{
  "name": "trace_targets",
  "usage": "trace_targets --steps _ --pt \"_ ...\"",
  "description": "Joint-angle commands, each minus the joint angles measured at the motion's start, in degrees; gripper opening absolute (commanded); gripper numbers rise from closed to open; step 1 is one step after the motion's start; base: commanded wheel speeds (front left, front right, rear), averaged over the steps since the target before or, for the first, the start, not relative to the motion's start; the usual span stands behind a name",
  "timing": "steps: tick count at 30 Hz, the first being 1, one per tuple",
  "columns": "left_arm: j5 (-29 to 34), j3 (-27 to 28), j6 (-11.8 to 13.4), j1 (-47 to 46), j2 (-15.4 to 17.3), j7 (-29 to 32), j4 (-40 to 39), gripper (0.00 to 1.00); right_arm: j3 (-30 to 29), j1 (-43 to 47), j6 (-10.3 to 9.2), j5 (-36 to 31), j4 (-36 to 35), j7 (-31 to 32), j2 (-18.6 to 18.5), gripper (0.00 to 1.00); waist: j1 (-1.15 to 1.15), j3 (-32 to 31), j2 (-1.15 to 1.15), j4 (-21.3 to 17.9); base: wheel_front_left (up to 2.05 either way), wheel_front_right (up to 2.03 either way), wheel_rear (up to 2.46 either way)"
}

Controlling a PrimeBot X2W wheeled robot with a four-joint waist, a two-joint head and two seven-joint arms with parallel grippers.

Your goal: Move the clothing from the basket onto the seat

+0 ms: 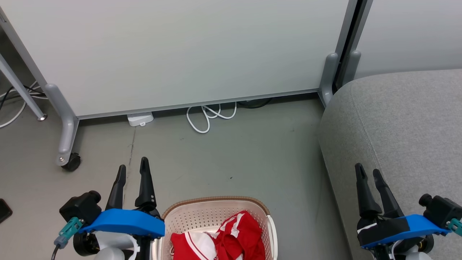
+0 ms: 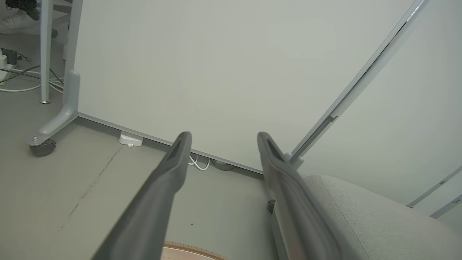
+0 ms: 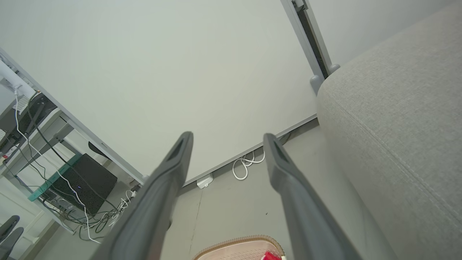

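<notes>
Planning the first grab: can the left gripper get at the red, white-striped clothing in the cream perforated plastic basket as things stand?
Probably yes. The left gripper, open, sits just left of the basket; the clothing lies uncovered inside, with nothing between them. It would need to tip downward.

basket (image 1: 216, 199) and clothing (image 1: 242, 231) cropped by bottom edge, seat (image 1: 404, 126) cropped right

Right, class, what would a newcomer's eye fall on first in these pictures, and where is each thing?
The bright red clothing with white stripes catches the eye first, bundled in the cream perforated plastic basket with a brown rim at the bottom centre of the head view. Next comes the large light-grey fabric seat on the right, then the left gripper and right gripper, open at the lower corners.
</notes>
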Motion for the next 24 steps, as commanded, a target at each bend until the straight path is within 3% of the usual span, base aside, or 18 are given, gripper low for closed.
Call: trace_targets --steps 1,24 --pt "1.9 -0.5 0.2 -1.5 0.4 -0.7 -0.4 1.0 0.2 -1.1 0.1 -1.9 -0.6 -0.6 -0.4 1.0 0.0 0.0 0.0 0.1 0.0 0.0 0.0" --pt "14.7 -3.6 1.3 -2.2 0.5 -3.8 -0.2 1.0 1.4 -1.5 0.13 -14.5 -0.4 -3.8 -0.5 1.0 0.0 0.3 0.0 0.3 0.0 0.0 0.0"
